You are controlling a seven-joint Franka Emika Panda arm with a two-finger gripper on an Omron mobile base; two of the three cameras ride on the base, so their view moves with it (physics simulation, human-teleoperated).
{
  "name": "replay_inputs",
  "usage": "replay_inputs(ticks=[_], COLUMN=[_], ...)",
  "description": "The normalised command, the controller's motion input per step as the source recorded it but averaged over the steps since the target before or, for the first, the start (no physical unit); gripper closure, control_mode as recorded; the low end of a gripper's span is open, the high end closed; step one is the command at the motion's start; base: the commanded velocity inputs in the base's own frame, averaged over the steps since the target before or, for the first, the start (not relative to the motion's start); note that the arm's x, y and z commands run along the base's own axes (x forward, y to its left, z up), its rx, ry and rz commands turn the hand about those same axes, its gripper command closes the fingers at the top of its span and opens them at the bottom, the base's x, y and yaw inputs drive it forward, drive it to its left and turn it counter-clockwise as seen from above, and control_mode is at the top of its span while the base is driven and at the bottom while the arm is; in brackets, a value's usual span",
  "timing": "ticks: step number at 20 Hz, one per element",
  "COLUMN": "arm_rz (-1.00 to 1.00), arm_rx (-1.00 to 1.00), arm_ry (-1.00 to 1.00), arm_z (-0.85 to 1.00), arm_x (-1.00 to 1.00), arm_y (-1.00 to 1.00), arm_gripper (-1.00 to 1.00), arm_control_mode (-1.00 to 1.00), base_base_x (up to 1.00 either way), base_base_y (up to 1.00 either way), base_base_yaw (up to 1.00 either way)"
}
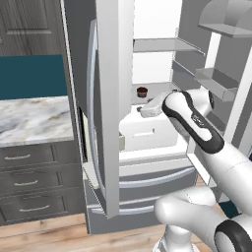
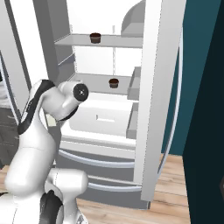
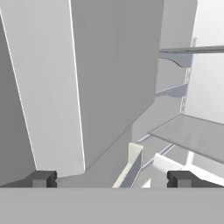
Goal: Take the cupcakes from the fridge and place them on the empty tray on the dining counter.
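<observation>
You were in a home kitchen, rendered. A tall grey steel French-door fridge [image 1: 106, 123] stood open, with a white interior, grey shelves [image 2: 98, 43], door bins [image 1: 216, 81] and a white crisper drawer [image 2: 103, 117]. Two small dark brown cupcakes sat on the shelves, one higher [image 2: 95, 37] and one lower [image 2: 113, 82]. Beside the fridge you had a white-grey veined marble countertop [image 1: 32, 120] over dark grey drawers with bar handles [image 1: 29, 184], a teal wall [image 1: 32, 76], a dark wood-grain upper cabinet [image 1: 29, 27] and a light wood plank floor [image 2: 175, 192].
</observation>
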Motion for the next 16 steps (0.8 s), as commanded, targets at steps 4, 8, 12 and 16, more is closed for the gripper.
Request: replay_inputs(ticks=[4, 8, 12, 16], arm_rz=[0.10, 0.12, 0.15, 0.21], arm_rx=[0.00, 0.00, 0.00, 0.00], arm_ry=[-0.01, 0.03, 0.07, 0.00], arm_z=[0.00, 0.00, -0.02, -0.29], arm_x=[0.64, 0.52, 0.40, 0.03], arm_y=[0.03, 0.38, 0.61, 0.88], arm_gripper=[-1.00, -1.00, -1.00, -1.00], arm_control_mode=[-1.00, -1.00, -1.00, -1.00], base_base_x=[0.00, 0.00, 0.00, 0.00], base_base_y=[0.00, 0.00, 0.00, 0.00], base_base_yaw=[0.00, 0.00, 0.00, 0.00])
